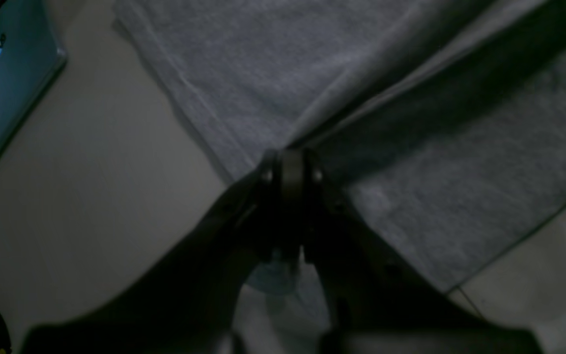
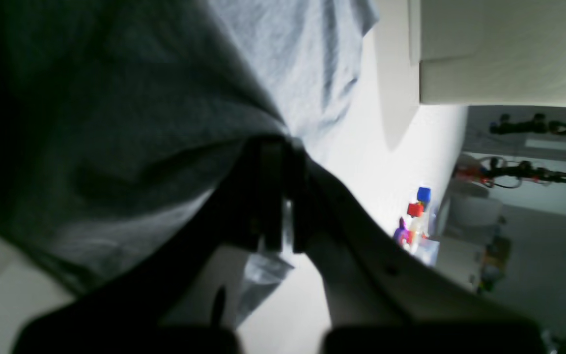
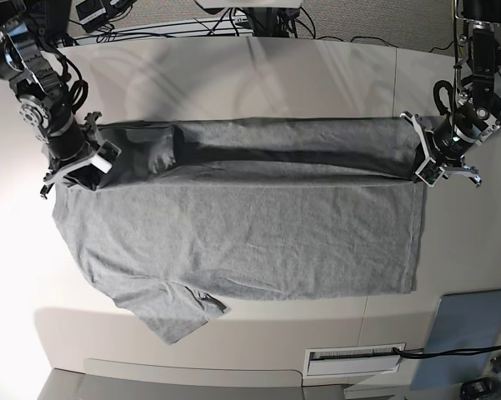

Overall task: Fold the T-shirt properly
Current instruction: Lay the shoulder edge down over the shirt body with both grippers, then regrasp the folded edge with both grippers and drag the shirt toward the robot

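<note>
The grey T-shirt [image 3: 250,233] lies spread flat on the table [image 3: 233,75], plain side up, with one sleeve [image 3: 175,317] sticking out at the near left. Its far long edge is lifted and doubled over as a band between the two grippers. My left gripper [image 3: 425,171] is at the shirt's right end, shut on a pinch of the fabric [image 1: 263,64]; its fingertips [image 1: 290,167] press together on the fold. My right gripper [image 3: 87,162] is at the left end, shut on the cloth [image 2: 116,123], which drapes over its fingers [image 2: 275,147].
A flat blue-grey panel [image 3: 467,329] lies at the near right of the table, also seen as the panel [image 1: 13,73] in the left wrist view. A white slotted plate [image 3: 354,360] sits at the near edge. Cables run along the far side. Coloured small objects [image 2: 415,216] stand off the table.
</note>
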`<action>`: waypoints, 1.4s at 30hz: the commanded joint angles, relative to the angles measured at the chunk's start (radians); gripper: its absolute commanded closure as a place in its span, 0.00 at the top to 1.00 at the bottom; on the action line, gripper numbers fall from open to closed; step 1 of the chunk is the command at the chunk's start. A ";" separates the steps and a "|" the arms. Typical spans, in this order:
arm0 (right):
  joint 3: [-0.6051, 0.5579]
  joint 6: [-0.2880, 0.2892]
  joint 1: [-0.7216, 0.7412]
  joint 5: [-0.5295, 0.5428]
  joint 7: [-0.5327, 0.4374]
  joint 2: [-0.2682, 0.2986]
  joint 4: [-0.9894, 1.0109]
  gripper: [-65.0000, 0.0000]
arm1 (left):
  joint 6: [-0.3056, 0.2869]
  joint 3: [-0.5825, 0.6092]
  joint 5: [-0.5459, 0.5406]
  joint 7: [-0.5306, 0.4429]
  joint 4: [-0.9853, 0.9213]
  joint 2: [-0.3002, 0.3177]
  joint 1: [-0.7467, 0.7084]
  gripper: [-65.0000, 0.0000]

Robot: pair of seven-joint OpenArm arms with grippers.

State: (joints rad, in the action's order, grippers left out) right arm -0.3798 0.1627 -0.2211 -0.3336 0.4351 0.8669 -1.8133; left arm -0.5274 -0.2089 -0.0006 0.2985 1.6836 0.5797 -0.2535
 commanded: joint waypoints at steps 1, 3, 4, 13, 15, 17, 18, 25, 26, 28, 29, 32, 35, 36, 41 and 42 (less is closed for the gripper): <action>-0.003 -0.023 0.023 -0.027 0.005 0.023 -0.010 0.00 | 0.011 -0.009 -0.003 -0.018 0.013 0.019 0.010 0.00; -0.013 -0.032 0.029 -0.034 0.006 0.022 -0.010 0.00 | 0.011 -0.009 -0.003 -0.018 0.013 0.019 0.010 0.00; -0.012 -0.032 0.030 -0.034 0.006 0.022 -0.010 0.00 | 0.011 -0.009 -0.003 -0.018 0.013 0.019 0.010 0.00; -0.012 -0.033 0.030 -0.034 0.024 0.022 -0.010 0.00 | 0.007 -0.009 -0.003 -0.017 0.013 0.019 0.016 0.00; -0.012 -0.033 0.031 -0.034 0.033 0.022 -0.010 0.05 | 0.004 -0.009 -0.004 -0.017 0.013 0.019 0.016 0.00; -0.012 -0.033 0.032 -0.034 0.036 0.022 -0.010 0.19 | 0.004 -0.009 -0.004 -0.017 0.013 0.019 0.016 0.19; -0.012 -0.034 0.034 -0.034 0.039 0.022 -0.010 0.26 | 0.005 -0.009 -0.004 -0.017 0.013 0.019 0.016 0.30; -0.012 -0.093 0.043 -0.024 0.054 0.022 -0.010 0.40 | 0.008 -0.009 -0.066 0.029 0.013 0.019 0.016 0.59; -0.012 -0.093 0.044 -0.007 0.065 0.022 -0.010 0.40 | 0.007 -0.009 -0.070 0.035 0.013 0.019 0.015 0.59; -0.012 -0.108 0.043 0.041 0.082 0.022 -0.010 0.40 | 0.008 -0.009 -0.099 0.062 0.013 0.019 0.015 0.59; -0.012 -0.124 0.043 0.073 0.089 0.022 -0.010 0.40 | 0.008 -0.009 -0.135 0.086 0.013 0.019 0.015 0.59; -0.011 -0.201 0.043 0.133 0.117 0.010 -0.010 0.36 | 0.010 -0.010 -0.273 0.126 0.013 0.018 0.003 0.54; -0.005 -0.285 0.043 0.135 0.167 -0.048 0.005 0.17 | 0.018 -0.010 -0.338 0.131 0.013 0.002 -0.024 0.26; 0.002 -0.309 0.043 0.135 0.170 -0.073 0.025 0.10 | 0.032 -0.010 -0.341 0.131 0.013 -0.009 -0.034 0.14; 0.084 -0.332 0.040 0.195 0.133 -0.188 0.175 0.00 | 0.180 -0.010 -0.342 0.130 -0.004 -0.090 -0.065 0.00; 0.104 -0.332 0.040 0.229 0.126 -0.204 0.192 0.00 | 0.193 -0.010 -0.345 0.129 -0.014 -0.105 -0.064 0.00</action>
State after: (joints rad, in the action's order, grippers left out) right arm -0.2867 -0.1562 -0.1947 -0.0856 0.5896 0.6456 -1.6043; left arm -0.3340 -0.2108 -0.3347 0.4488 1.6566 0.4595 -0.3237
